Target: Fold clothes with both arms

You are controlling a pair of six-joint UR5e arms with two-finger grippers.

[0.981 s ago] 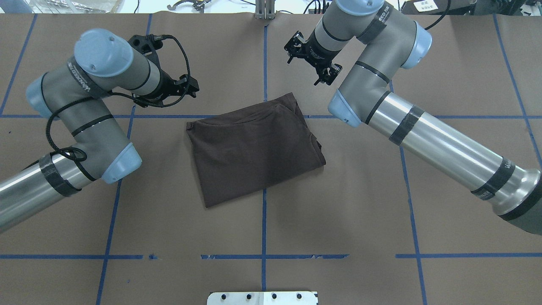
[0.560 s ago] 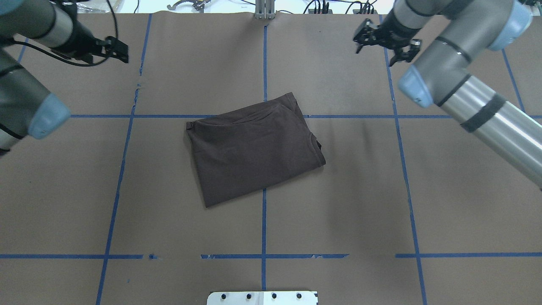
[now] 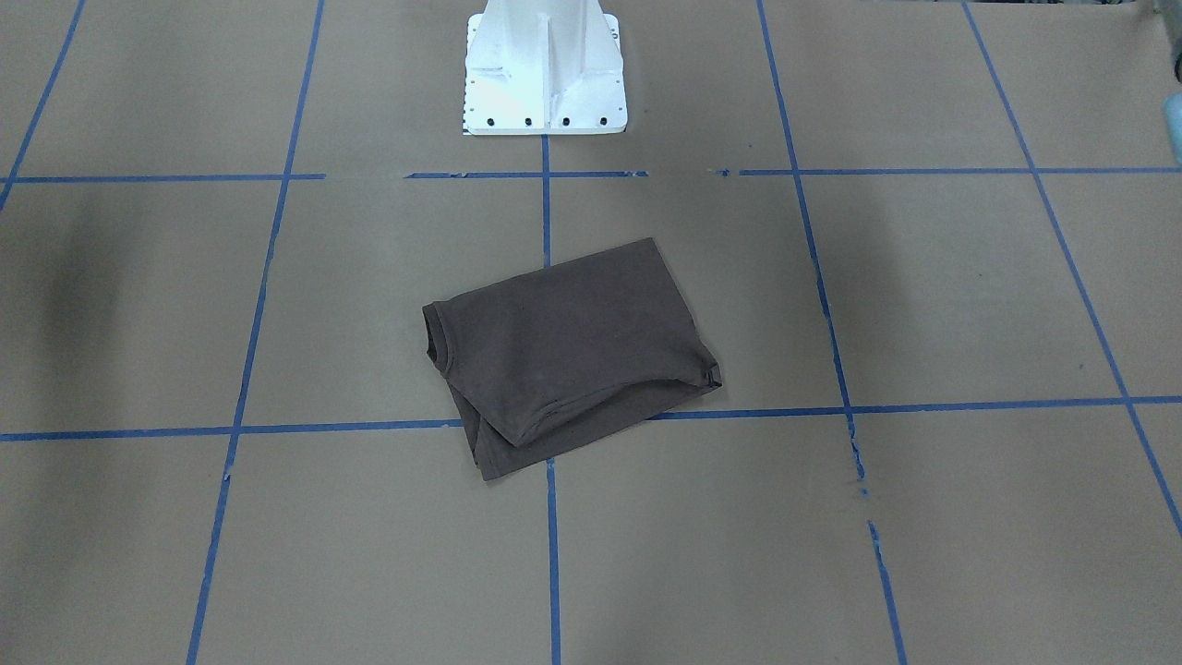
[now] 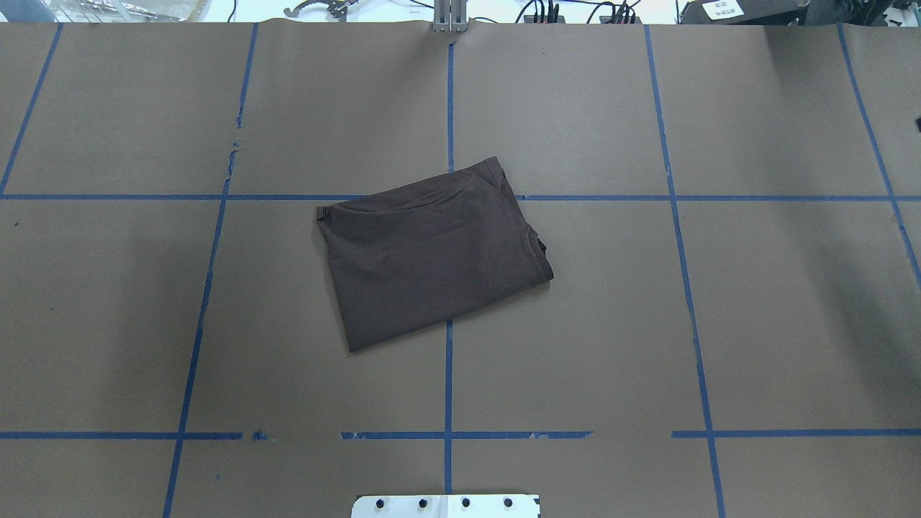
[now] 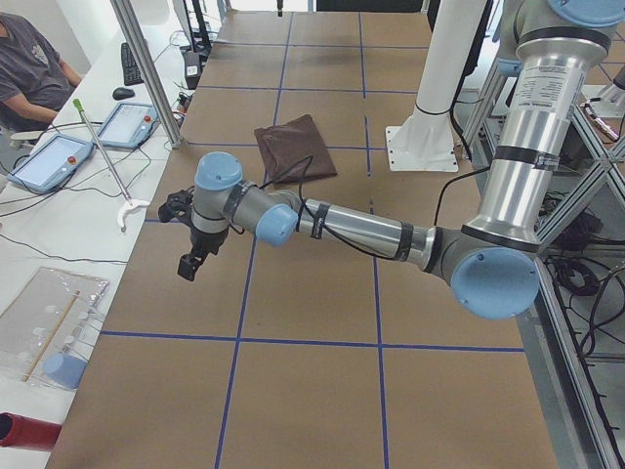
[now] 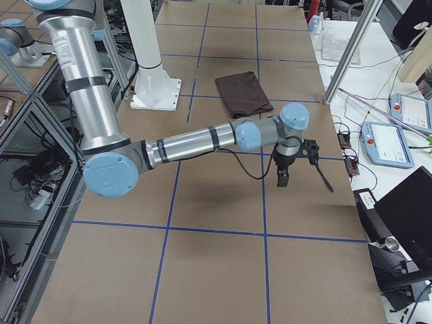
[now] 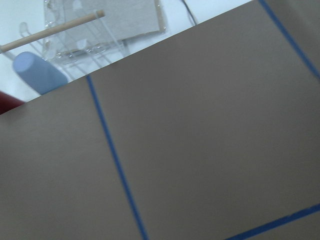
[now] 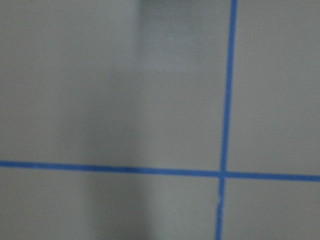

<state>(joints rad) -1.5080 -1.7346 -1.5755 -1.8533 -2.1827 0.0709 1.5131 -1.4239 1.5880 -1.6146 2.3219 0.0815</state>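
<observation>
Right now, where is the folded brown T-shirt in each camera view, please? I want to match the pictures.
Exterior front-facing: T-shirt at centre, below the pedestal base.
Overhead exterior: T-shirt at centre, above the pedestal base at the bottom edge.
Exterior left: T-shirt in the upper middle, left of the pedestal base.
Exterior right: T-shirt in the upper middle, right of the pedestal base.
Left wrist-mounted: not in it.
Right wrist-mounted: not in it.
Shared landmark: the white pedestal base.
</observation>
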